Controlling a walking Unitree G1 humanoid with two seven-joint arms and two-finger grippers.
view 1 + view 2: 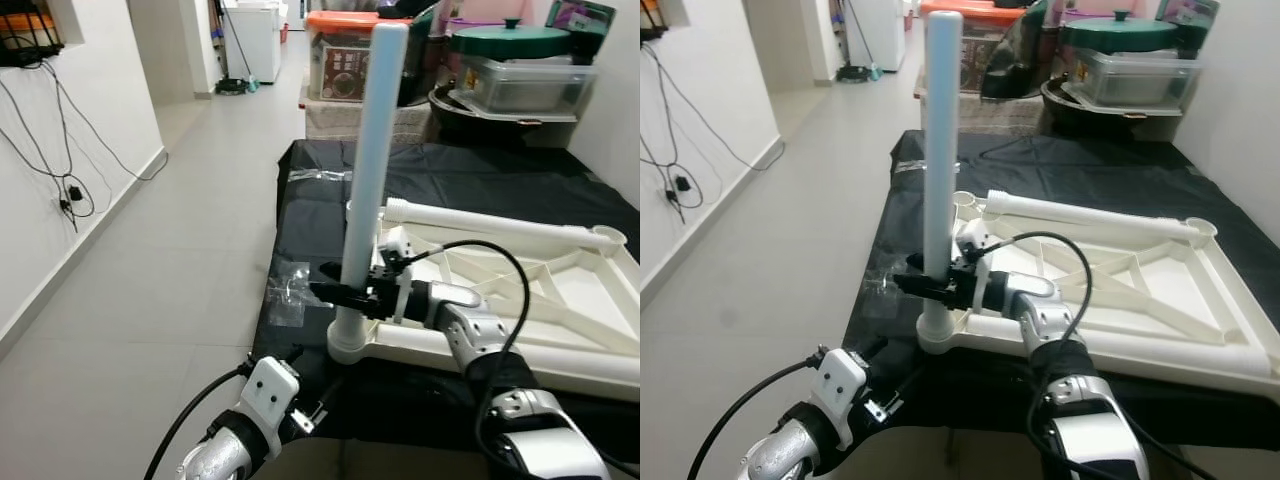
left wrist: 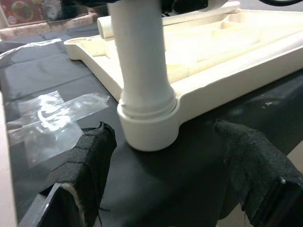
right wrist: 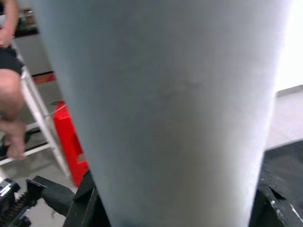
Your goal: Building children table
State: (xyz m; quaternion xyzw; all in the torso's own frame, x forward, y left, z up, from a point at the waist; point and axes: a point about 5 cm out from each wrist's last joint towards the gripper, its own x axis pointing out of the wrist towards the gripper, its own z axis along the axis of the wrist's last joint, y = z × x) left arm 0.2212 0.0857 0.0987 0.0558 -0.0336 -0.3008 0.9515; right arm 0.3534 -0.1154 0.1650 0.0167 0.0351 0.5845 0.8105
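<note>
Nearest, at 7 o'clock, the left gripper (image 2: pixel 161 184) hangs with jaws open beside the corner socket (image 1: pixel 350 345). A pale-blue table leg (image 1: pixel 372 150) stands upright there, the right gripper (image 1: pixel 345 293) clamping it. The cream upturned tabletop (image 1: pixel 560 300) lies on black sheeting (image 1: pixel 480 175). Farther, at 1 o'clock, a clear lidded bin (image 1: pixel 520 85) holds indistinct items.

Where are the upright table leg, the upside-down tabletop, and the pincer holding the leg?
table leg (image 1: pixel 372 150): left eye view, mid shaft.
tabletop (image 1: pixel 560 355): left eye view, near rim.
right pincer (image 1: pixel 345 295): left eye view, between fingertips, around the leg.
</note>
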